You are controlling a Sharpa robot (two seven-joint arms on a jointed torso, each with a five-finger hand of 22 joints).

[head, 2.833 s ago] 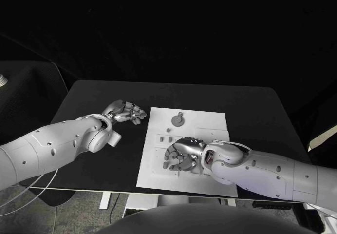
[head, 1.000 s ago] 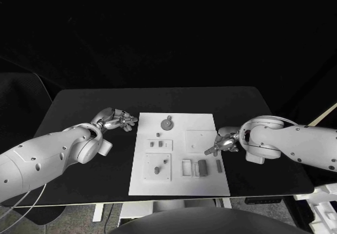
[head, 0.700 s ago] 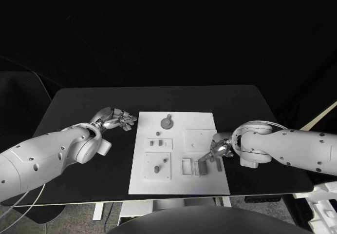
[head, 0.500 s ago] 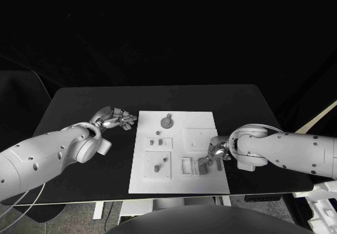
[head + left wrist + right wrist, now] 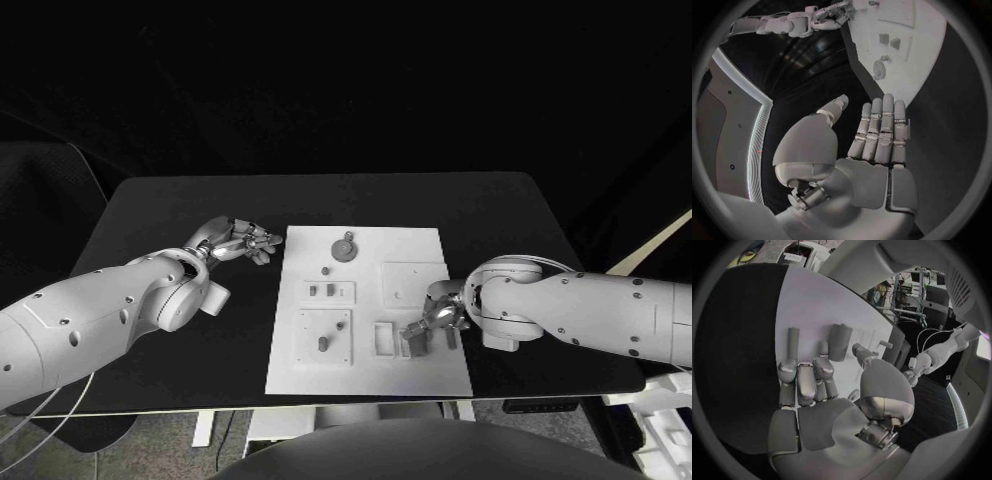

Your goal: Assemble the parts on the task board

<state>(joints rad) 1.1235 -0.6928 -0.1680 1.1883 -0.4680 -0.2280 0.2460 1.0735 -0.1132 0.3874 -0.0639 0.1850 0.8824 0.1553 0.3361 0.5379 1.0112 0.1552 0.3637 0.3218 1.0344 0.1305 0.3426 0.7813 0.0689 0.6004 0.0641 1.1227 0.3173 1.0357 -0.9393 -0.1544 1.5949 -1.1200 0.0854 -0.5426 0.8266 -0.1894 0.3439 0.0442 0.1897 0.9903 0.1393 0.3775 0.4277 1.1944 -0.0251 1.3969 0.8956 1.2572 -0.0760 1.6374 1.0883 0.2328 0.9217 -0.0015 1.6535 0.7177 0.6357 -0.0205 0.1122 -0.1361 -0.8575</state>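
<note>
A: Where is the task board (image 5: 364, 370)?

B: Mid-tabletop (image 5: 173, 200), with small grey parts (image 5: 326, 341) on it; one round part (image 5: 343, 247) sits toward 12 o'clock.

A: And the right robot hand (image 5: 433, 318)?

B: Over the board's 4 o'clock area, fingers (image 5: 792, 365) reaching down at a dark upright part (image 5: 417, 341); I cannot tell whether it grips it.

A: The left robot hand (image 5: 238, 241)?

B: Just off the board's 10 o'clock corner, fingers (image 5: 879, 127) straight, holding nothing.
</note>
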